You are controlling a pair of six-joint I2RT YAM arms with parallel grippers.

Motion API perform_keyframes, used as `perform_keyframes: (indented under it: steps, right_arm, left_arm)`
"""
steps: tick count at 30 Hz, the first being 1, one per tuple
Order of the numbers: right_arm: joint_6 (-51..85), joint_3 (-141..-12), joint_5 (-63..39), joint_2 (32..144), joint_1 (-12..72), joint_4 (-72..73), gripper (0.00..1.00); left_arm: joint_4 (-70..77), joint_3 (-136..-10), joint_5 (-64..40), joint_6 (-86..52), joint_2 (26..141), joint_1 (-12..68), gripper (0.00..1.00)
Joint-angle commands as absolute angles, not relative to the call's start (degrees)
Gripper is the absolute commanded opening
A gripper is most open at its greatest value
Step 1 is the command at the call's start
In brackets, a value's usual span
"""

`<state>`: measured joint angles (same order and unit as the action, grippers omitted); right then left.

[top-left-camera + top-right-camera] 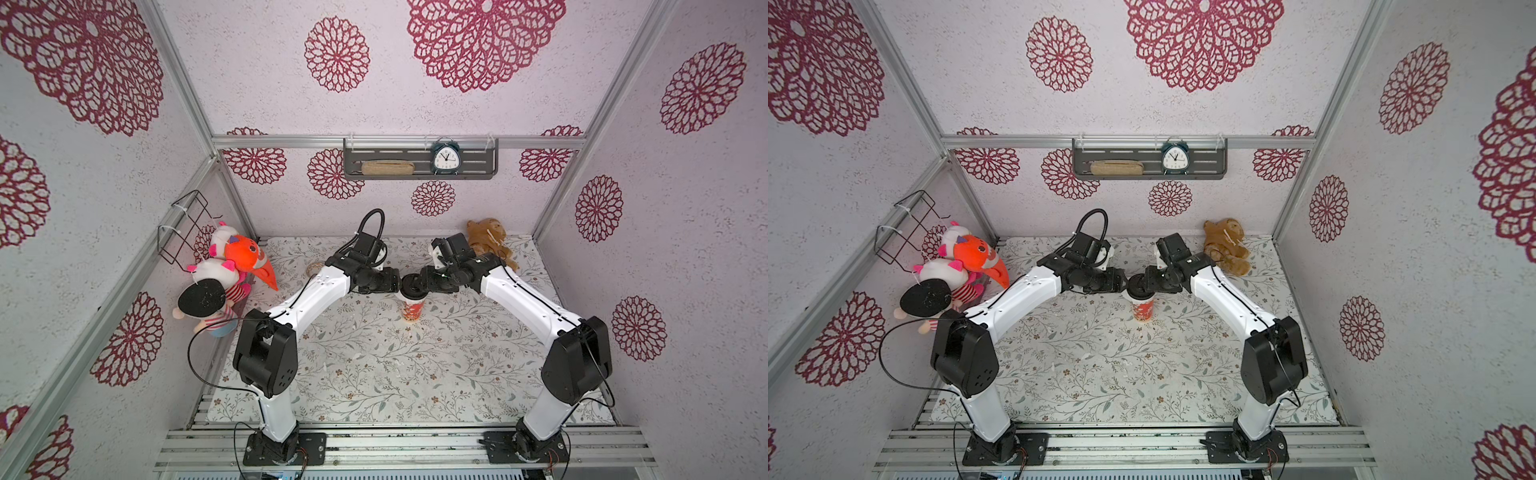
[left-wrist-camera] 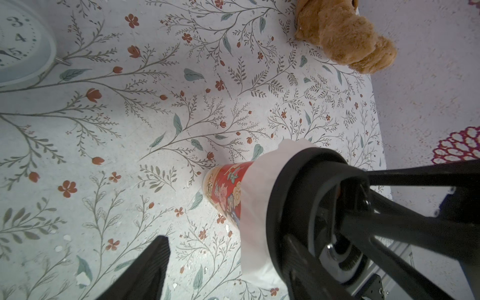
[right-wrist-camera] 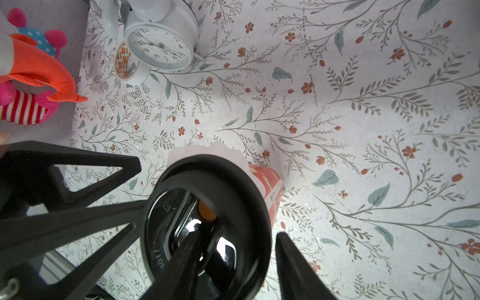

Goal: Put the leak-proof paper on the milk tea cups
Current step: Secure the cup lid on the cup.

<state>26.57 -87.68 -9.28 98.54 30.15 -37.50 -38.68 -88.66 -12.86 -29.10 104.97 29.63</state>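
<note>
The milk tea cup [image 1: 412,311] [image 1: 1143,311] stands upright mid-table, red-patterned [image 2: 223,187] [image 3: 271,187]. The white leak-proof paper [image 2: 255,207] [image 3: 205,151] drapes over its rim, its edge hanging down the wall. A black round lid [image 2: 293,181] [image 3: 233,187] sits on top of the paper. My left gripper [image 2: 226,239] [image 1: 399,286] comes in from the left with jaws apart, one finger lying on the lid and the other off the cup's side. My right gripper [image 3: 239,232] [image 1: 417,286] comes from the right, one finger in the lid's recess and the other just outside its rim.
A white alarm clock [image 3: 161,44] and a tape roll [image 3: 124,62] stand behind the cup to the left. A brown plush [image 1: 490,243] [image 2: 342,33] lies at the back right. Plush toys [image 1: 232,266] and a wire basket [image 1: 187,228] are on the left wall, with a shelf [image 1: 419,170] on the back wall.
</note>
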Motion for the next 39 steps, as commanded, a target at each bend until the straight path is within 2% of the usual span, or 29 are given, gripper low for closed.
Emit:
perform_keyframes:
  steps: [1,20,28,32,39]
  right_arm:
    - [24.5,-83.3,-3.8,103.1,30.1,-49.2,0.49]
    - [23.4,-83.3,-2.8,103.6,30.1,-50.3,0.49]
    - [22.9,-83.7,-2.8,104.0,30.1,-50.5,0.49]
    - [22.4,-83.9,-2.9,104.3,30.1,-50.5,0.48]
    - [19.0,-85.1,-4.0,104.7,30.1,-50.2,0.46]
  left_arm:
    - [-46.0,-82.4,-7.9,-28.5,110.0,30.3,0.72]
    - [-43.1,-73.1,-6.1,-31.6,110.1,31.9,0.71]
    - [-43.6,-72.3,-5.1,-32.3,107.4,32.3,0.76]
    - [-46.5,-78.1,-4.5,-31.2,105.4,32.3,0.82]
    - [-52.6,-97.7,-4.7,-28.4,105.6,32.3,0.89]
